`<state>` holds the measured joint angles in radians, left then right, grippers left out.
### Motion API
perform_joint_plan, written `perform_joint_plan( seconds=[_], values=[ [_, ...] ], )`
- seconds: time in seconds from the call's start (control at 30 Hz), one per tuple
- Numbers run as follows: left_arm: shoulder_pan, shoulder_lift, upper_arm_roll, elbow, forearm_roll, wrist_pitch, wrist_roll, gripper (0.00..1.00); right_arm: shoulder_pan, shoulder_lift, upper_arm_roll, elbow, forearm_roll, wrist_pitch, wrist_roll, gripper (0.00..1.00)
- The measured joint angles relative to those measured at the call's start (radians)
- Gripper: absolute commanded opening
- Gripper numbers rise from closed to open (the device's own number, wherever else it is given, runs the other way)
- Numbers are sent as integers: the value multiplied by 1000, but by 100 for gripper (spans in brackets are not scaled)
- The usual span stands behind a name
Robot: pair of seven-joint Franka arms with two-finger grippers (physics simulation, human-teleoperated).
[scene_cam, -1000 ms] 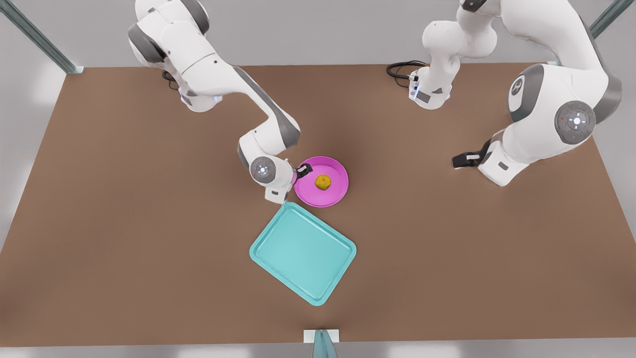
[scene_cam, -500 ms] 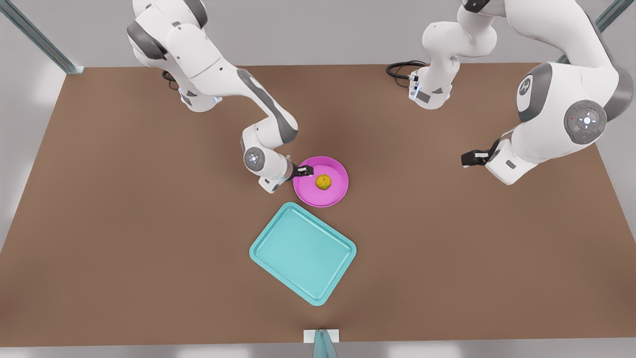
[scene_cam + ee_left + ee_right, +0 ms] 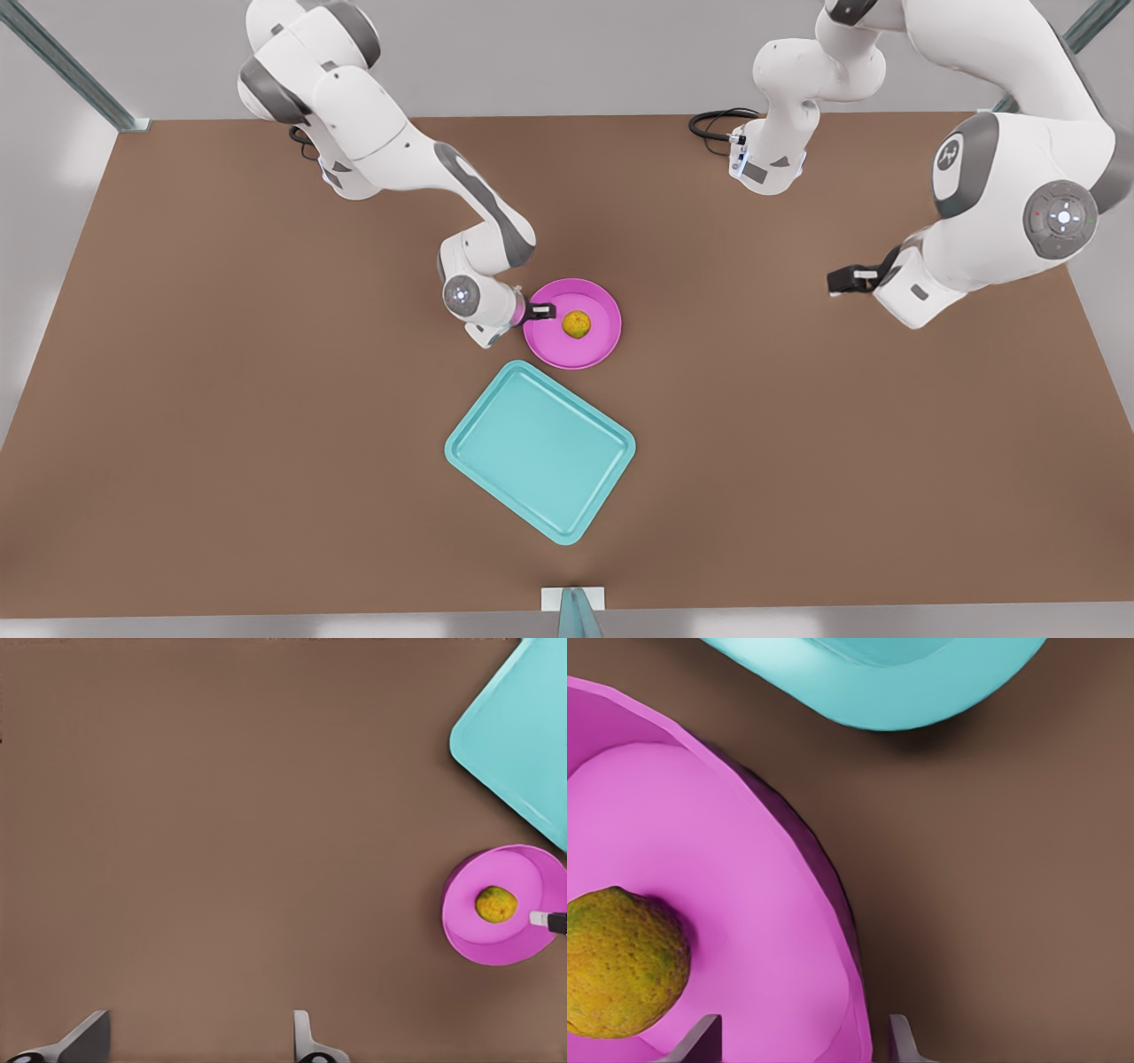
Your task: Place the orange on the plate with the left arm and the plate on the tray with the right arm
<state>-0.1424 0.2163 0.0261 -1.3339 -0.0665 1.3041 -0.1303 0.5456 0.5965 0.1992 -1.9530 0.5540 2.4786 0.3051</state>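
**Orange seated on plate; right gripper straddling plate rim**

The orange (image 3: 576,323) lies on the floor of the plate (image 3: 595,347), close to the centre. In the right wrist view the orange (image 3: 620,961) sits well in from the raised rim of the plate (image 3: 753,895).

The plate stands on the brown table (image 3: 221,399), not on the tray (image 3: 540,449). The tray lies flat, just beside the plate on the side nearer the camera in the front view, with one rounded corner close to the plate rim but apart from it. In the left wrist view the tray (image 3: 523,735) and the plate (image 3: 500,948) show a strip of bare table between them.

The right gripper (image 3: 537,311) is at the plate rim on the front view's left. Its fingers (image 3: 700,1041) are spread, one over the plate floor and the other outside the rim. Contact with the rim cannot be confirmed.

The left gripper (image 3: 842,280) hangs over bare table, well apart from the plate, toward the front view's right. Its fingers (image 3: 84,1041) are spread wide and hold nothing; this arm waits.
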Motion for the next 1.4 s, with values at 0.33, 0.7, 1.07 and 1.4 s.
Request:
perform_joint_plan(
  seconds=[0.33,0.7,1.07,1.4],
  values=[
    [-10,11,-12,1,-2,2,12,100,2,18,0,18,9,2,-12,21],
    [-14,21,-15,0,-3,17,16,100,1,9,0,68,8,1,-19,21],
    [-17,21,-20,0,-2,24,14,100,-12,9,-71,243,10,-26,-17,21],
    [-19,21,-20,0,-2,25,12,100,-174,89,-92,376,22,-90,-17,21]
  ],
)
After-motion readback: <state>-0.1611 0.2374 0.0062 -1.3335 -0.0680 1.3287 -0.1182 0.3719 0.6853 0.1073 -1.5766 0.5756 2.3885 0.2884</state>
